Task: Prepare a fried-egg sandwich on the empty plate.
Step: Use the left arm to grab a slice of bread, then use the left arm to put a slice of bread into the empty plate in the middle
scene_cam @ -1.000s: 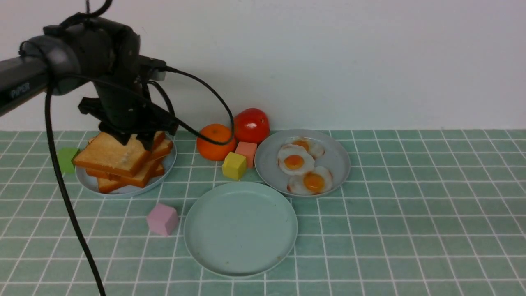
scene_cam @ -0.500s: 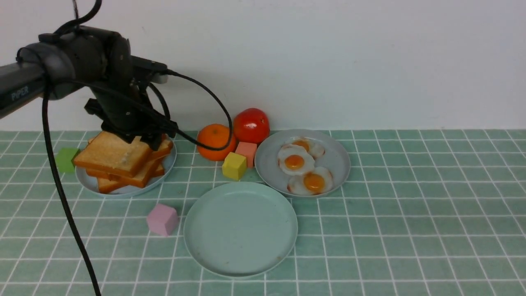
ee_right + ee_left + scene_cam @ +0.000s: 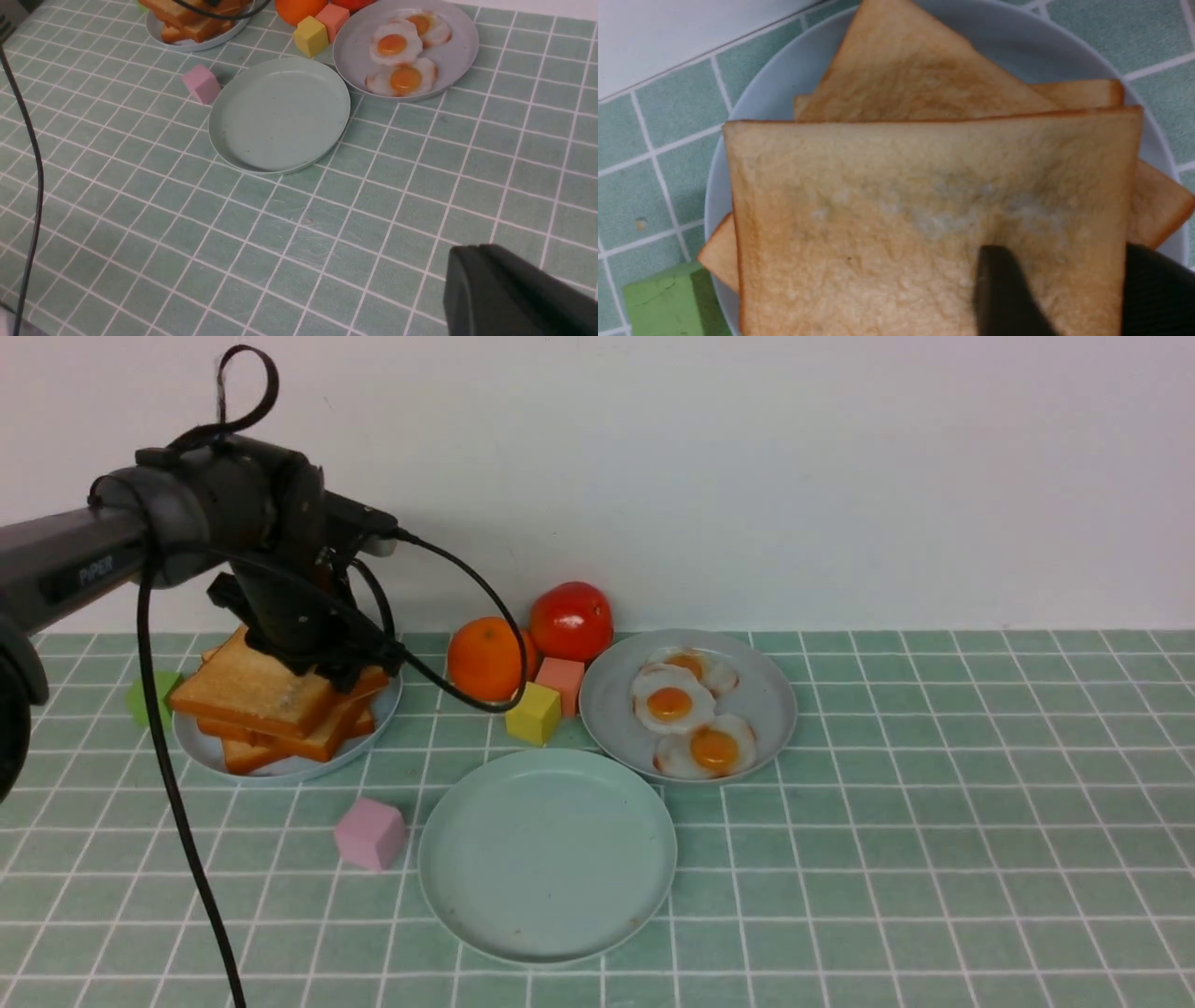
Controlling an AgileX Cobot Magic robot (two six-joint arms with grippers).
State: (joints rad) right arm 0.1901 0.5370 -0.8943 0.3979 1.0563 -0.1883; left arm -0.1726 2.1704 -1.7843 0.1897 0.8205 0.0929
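Well, here is how it stands:

- The table [image 3: 934,859] is covered in a green cloth with a white grid, running back to a plain white wall.
- The left arm [image 3: 75,569] reaches in from the left, its black cable [image 3: 177,803] hanging down to the front edge.
- The empty plate [image 3: 546,854], pale mint green, sits near the front at the middle with nothing on it, its rim close beside the egg plate [image 3: 775,700] behind and to its right.
- The toast plate [image 3: 280,767], grey-blue, sits at the back left with several slices fanned in a stack.
- The left tool [image 3: 327,663] is down on the top toast slice [image 3: 247,691]. In the wrist view one of its fingers [image 3: 1004,289] lies on the slice's face and the other stands just past its edge. I cannot tell whether they pinch it.
- The right tool [image 3: 495,289] hangs over the near right of the table, drawn together.
- Three fried eggs [image 3: 668,700] overlap on their plate.
- A tomato [image 3: 571,619] and an orange [image 3: 483,658] sit side by side by the wall.
- A salmon cube [image 3: 563,677] and a yellow cube [image 3: 533,712] sit between the orange and the egg plate.
- A pink cube [image 3: 370,833] lies left of the empty plate.
- A green cube [image 3: 149,695] lies left of the toast plate.
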